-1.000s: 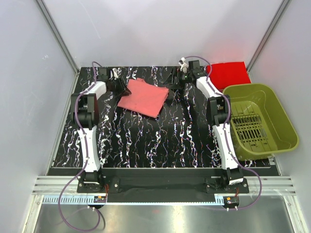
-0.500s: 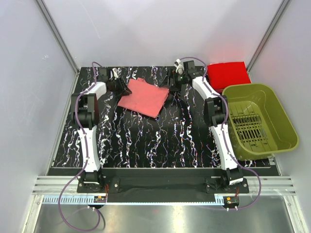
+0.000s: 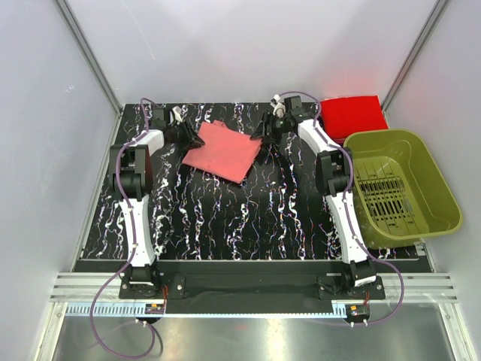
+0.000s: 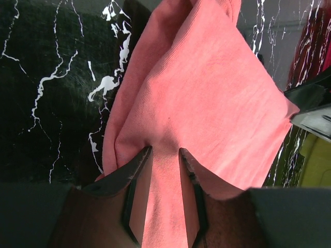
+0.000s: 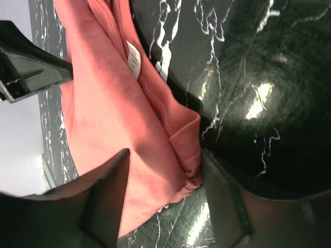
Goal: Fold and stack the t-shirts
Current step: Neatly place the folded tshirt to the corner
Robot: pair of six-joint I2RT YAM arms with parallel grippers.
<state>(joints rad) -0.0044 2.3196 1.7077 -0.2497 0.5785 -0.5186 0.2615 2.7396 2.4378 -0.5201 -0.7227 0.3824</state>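
Observation:
The salmon-pink t-shirt (image 3: 223,150) lies folded flat at the back middle of the table. My left gripper (image 3: 197,139) is at its left corner and is part open over the pink cloth (image 4: 207,88). My right gripper (image 3: 259,135) is at the shirt's right corner. Its jaws (image 5: 164,157) are open and straddle the folded corner of the shirt (image 5: 108,103), low over the table. The brighter red t-shirt (image 3: 353,113) lies folded at the back right corner, away from both grippers.
An olive-green plastic basket (image 3: 385,135) stands at the right edge of the table, just in front of the red shirt. The table top is black marble-patterned (image 3: 248,218). White walls close in the back and both sides.
My right gripper has moved only a little, at the right corner of the salmon-pink shirt. The left gripper has stayed at the shirt's left corner.

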